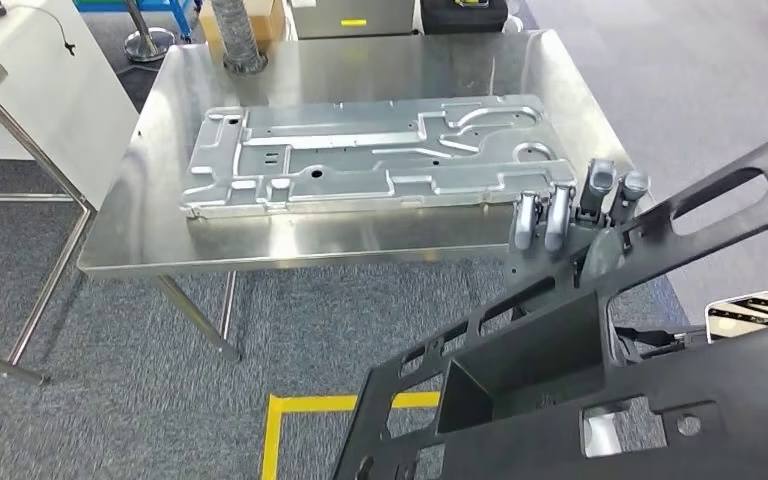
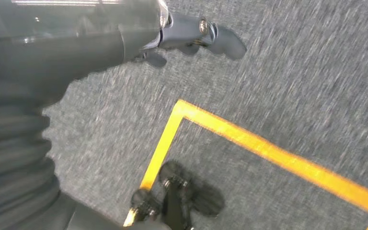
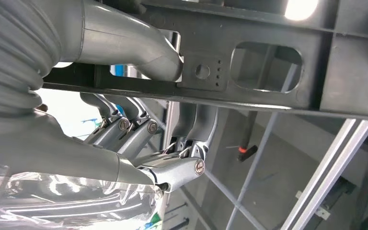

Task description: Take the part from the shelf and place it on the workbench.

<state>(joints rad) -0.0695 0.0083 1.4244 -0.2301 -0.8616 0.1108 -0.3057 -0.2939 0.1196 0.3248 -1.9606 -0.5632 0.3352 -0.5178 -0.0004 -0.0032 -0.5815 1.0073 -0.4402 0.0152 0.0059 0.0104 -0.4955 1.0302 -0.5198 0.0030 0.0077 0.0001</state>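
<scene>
The part is a large black plastic frame (image 1: 560,400) with cut-outs and a box-shaped pocket; it is held low at the right, in front of the workbench's near right corner. My right hand (image 1: 570,215) grips its upper edge, with the fingers curled over the rim. In the right wrist view the thumb (image 3: 139,48) presses one face of the black bar (image 3: 335,72) and the fingers (image 3: 124,129) wrap the other. My left hand (image 2: 191,36) hangs over the carpet, fingers stretched out with nothing in them. The steel workbench (image 1: 360,70) stands ahead.
A long silver stamped metal plate (image 1: 370,155) lies across the middle of the workbench. A white table (image 1: 50,90) stands at the left, and a grey ribbed hose (image 1: 235,30) on the bench, at its back left. Yellow floor tape (image 1: 310,405) marks the carpet below. Metal rack bars (image 3: 326,163) lie behind the part.
</scene>
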